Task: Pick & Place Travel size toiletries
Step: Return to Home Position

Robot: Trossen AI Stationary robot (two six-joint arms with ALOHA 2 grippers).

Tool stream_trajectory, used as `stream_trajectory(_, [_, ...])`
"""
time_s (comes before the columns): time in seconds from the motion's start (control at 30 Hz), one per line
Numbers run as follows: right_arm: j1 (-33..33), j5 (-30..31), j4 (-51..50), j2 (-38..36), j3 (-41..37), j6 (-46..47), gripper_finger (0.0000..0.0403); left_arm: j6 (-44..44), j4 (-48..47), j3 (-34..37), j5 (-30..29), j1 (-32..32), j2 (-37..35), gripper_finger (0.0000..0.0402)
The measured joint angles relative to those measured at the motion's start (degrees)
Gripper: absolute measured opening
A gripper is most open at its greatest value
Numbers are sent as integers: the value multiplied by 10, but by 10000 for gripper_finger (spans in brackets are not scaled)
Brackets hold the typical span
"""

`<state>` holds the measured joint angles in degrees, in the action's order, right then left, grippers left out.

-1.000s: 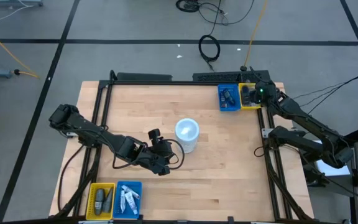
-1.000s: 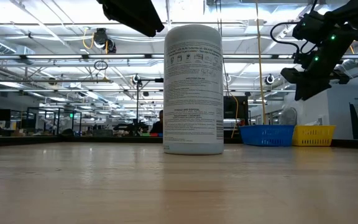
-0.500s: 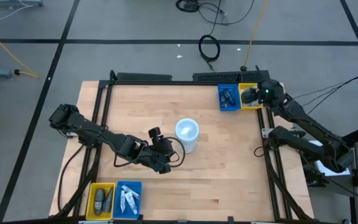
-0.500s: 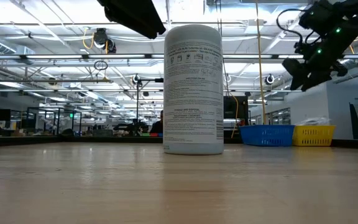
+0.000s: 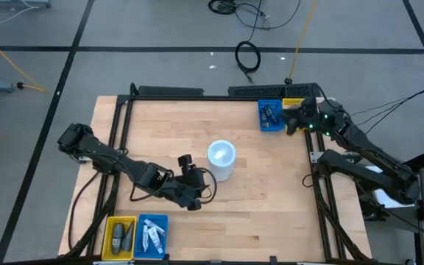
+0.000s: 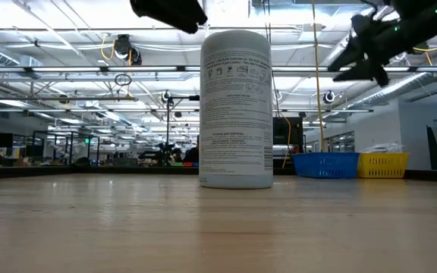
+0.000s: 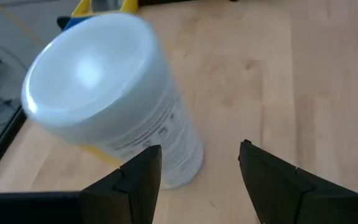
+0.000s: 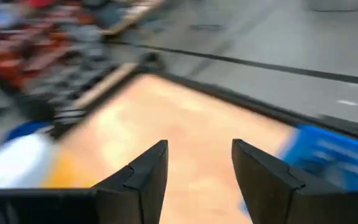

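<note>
Right gripper (image 5: 294, 121) hangs over the yellow tray (image 5: 293, 102) at the table's (image 5: 263, 213) 1 o'clock corner, fingers spread, nothing in them. Dark bottles (image 5: 271, 115) sit in the blue tray (image 5: 261, 126) beside it. White tubes (image 5: 152, 235) are binned at 7 o'clock. Left gripper (image 5: 185, 165), also open, is at 9 o'clock of the white cylinder (image 5: 221, 158).

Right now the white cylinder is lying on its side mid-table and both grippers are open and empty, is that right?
Not quite. The low view shows the cylinder standing upright, not on its side. It is mid-table, and the left gripper and right gripper are both open and empty.
</note>
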<state>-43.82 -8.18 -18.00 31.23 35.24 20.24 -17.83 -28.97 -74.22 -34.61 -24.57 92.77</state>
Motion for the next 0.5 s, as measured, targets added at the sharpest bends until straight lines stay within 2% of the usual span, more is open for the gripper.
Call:
stream_trajectory(0.13, [104, -21, 52, -4, 0, 23, 161, 25, -4, 0, -14, -12, -4, 214])
stream_trajectory(0.2, [169, -14, 80, -5, -5, 30, 152, 15, -14, 0, -61, -20, -14, 214])
stream_trajectory(0.33, [317, 69, 193, 2, -56, 31, 128, -9, -47, 0, -138, -34, -48, 214])
stream_trajectory(0.5, [473, 141, 376, 42, -134, 13, 97, 7, -35, 26, -147, -36, -97, 214])
